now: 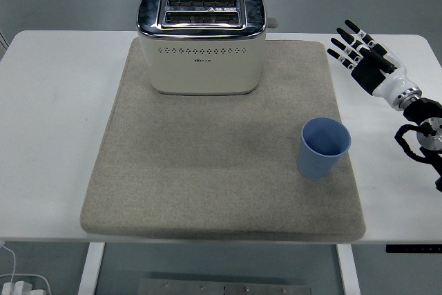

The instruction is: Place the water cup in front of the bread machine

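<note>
A blue water cup point(323, 147) stands upright and empty on the right part of the grey mat point(207, 170). The cream bread machine point(201, 41), a toaster with a chrome top and two slots, sits at the mat's far edge, left of centre. My right hand point(358, 48) hovers over the bare table right of the mat, beyond and to the right of the cup, with fingers spread and nothing in them. It is well apart from the cup. My left arm is out of sight.
The white table point(55, 101) shows bare strips left and right of the mat. The toaster's lever knob point(272, 23) sticks out on its right side. A white cable and plug point(17, 282) lie on the floor at bottom left.
</note>
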